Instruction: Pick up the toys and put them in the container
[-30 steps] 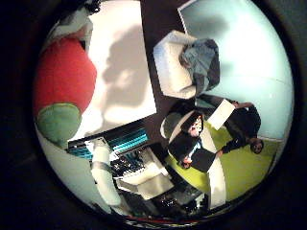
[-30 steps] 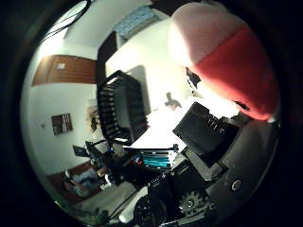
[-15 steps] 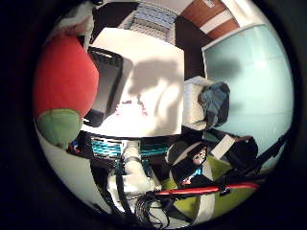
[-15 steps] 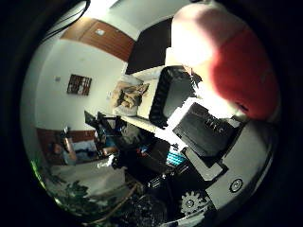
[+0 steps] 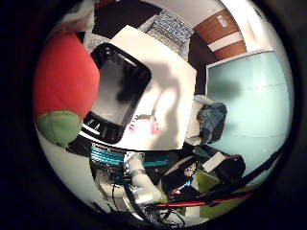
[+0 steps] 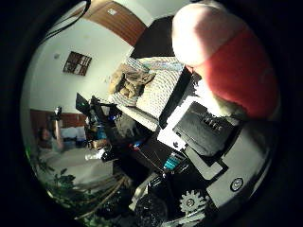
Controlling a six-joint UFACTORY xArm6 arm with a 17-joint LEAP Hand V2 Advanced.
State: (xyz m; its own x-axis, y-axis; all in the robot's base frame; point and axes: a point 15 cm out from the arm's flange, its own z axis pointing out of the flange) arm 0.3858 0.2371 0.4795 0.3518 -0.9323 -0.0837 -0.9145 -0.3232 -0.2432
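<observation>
A: So, where is the toy?

B: A plush toy [image 5: 62, 91], red with a green end and a pale part, sits right against the palm. It fills a large share of both palm views, so it is very close. In the thumb side view its pale and red body lies against the black and white parts of the hand [image 6: 208, 137].

A: Is the hand closed round it?

B: The toy is pressed to the palm well above the tabletop [image 5: 163, 100], so it is held, though the fingers themselves barely show.

A: And the container?

B: A black container [image 5: 117, 93] with a slatted rim stands on the white tabletop, far below the palm. Its floor looks bare and grey. The toy overlaps 1 edge of it in the little finger side view.

A: Anything else on the tabletop?

B: 2 small pink things [image 5: 143, 126] lie just beside the container, too small to identify. A shadow falls across the white surface near them.
</observation>
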